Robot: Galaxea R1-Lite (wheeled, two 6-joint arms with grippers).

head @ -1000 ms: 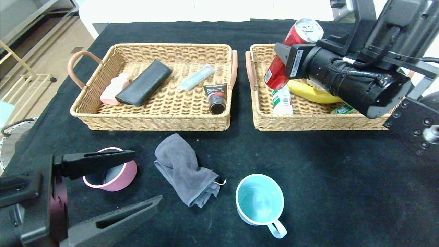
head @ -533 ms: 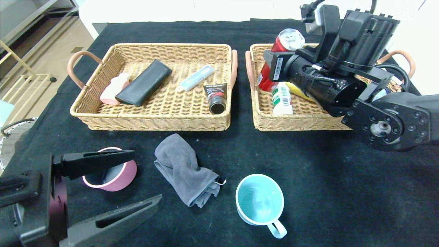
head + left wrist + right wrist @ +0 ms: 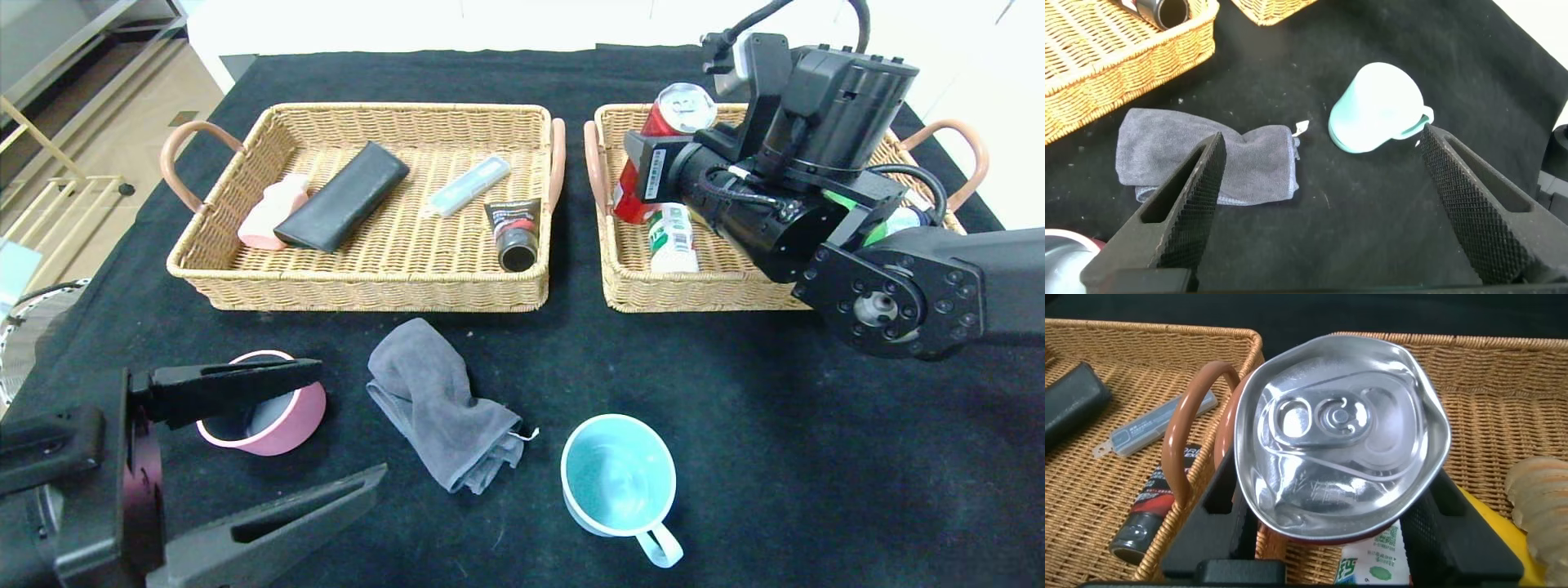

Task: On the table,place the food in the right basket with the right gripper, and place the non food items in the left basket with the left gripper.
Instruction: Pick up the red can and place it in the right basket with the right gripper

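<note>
My right gripper is shut on a dented red can and holds it tilted over the left end of the right basket. In the right wrist view the can's silver top sits between the black fingers. My left gripper is open and empty at the near left, above the table. A grey cloth, a teal mug and a pink bowl lie on the black table. The left wrist view shows the cloth and the mug beyond the open fingers.
The left basket holds a pink bottle, a black case, a pale blue case and a black tube. The right basket holds a white bottle with a green label and a banana.
My right arm has lowered and drawn back, bringing the red can down toward the left end of the right basket. The left arm has not moved.
</note>
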